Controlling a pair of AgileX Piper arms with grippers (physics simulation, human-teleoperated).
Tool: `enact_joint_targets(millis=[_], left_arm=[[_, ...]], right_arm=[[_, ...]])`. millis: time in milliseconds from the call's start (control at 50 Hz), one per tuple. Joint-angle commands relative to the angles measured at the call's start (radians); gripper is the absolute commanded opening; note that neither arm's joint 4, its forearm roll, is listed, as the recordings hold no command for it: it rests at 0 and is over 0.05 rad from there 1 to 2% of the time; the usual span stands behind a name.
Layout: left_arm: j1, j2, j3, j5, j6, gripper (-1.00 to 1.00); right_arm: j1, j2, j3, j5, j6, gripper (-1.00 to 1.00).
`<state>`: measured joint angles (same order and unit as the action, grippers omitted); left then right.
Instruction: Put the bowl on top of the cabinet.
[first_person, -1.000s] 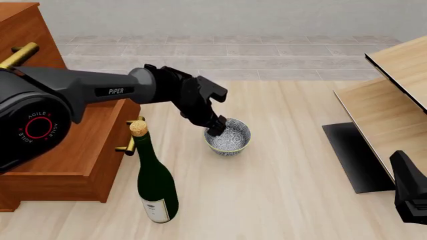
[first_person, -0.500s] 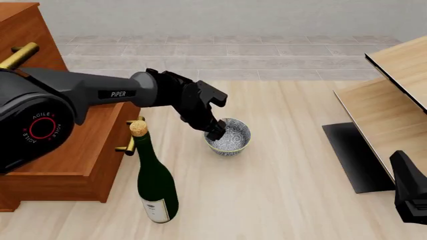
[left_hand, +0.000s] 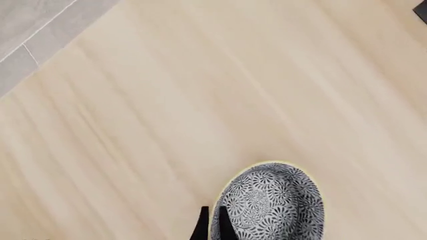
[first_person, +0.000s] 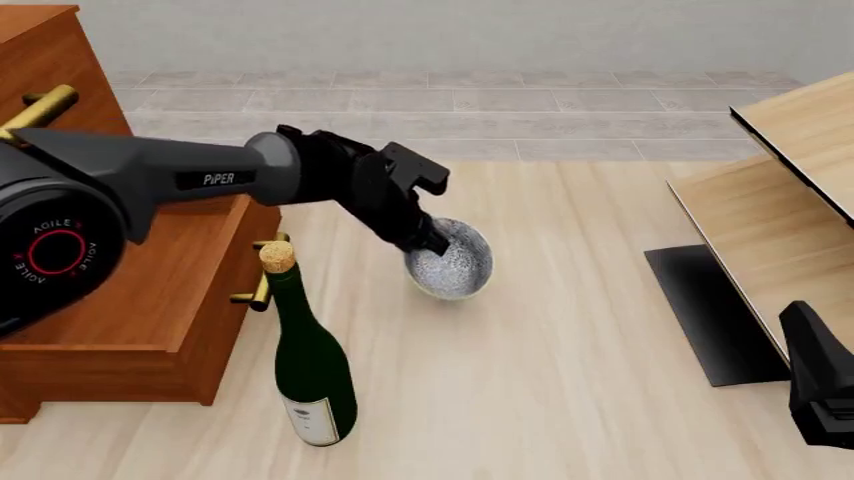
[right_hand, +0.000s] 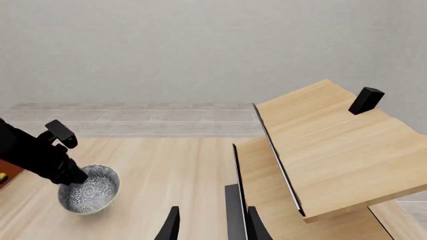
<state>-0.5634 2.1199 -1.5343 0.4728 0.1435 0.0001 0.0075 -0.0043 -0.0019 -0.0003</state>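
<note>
The bowl (first_person: 451, 263) hangs tilted just above the table, its speckled inside facing the camera. My left gripper (first_person: 429, 241) is shut on its far-left rim; in the left wrist view the two fingertips (left_hand: 201, 226) pinch the edge of the bowl (left_hand: 273, 204). The reddish-brown cabinet (first_person: 147, 300) with brass handles stands at the left, its top mostly out of frame. My right gripper (right_hand: 213, 227) is open and holds nothing, low at the front right. From there the bowl (right_hand: 88, 190) shows at far left.
A corked green wine bottle (first_person: 312, 372) stands in front of the cabinet, close below my left arm. Pale light-wood furniture (first_person: 787, 190) on a black base (first_person: 701, 315) fills the right side, right beside my right gripper.
My left gripper has risen and moved slightly left with the bowl, which has left the table and tipped toward the camera. The right arm has stayed still.
</note>
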Motion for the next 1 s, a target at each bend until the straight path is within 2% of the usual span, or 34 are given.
enact_joint_targets(millis=[20,140,440,660,840,880,960,1000], left_arm=[[0.035,-0.014,-0.023,-0.022,-0.002,-1.00],[0.063,-0.019,-0.047,-0.031,0.000,-1.00],[0.059,-0.091,-0.052,-0.040,-0.060,-1.00],[0.038,-0.219,-0.029,-0.054,-0.126,-1.00],[0.067,-0.304,-0.009,-0.074,-0.140,-1.00],[0.081,-0.321,-0.011,-0.082,-0.161,-1.00],[0.097,-0.358,0.006,-0.104,-0.152,-1.00],[0.091,-0.376,0.017,-0.103,-0.176,-1.00]], right_arm=[[0.000,0.000,0.000,0.000,0.000,1.00],[0.000,0.000,0.000,0.000,0.000,1.00],[0.000,0.000,0.000,0.000,0.000,1.00],[0.000,0.000,0.000,0.000,0.000,1.00],[0.000,0.000,0.000,0.000,0.000,1.00],[0.000,0.000,0.000,0.000,0.000,1.00],[0.000,0.000,0.000,0.000,0.000,1.00],[0.000,0.000,0.000,0.000,0.000,1.00]])
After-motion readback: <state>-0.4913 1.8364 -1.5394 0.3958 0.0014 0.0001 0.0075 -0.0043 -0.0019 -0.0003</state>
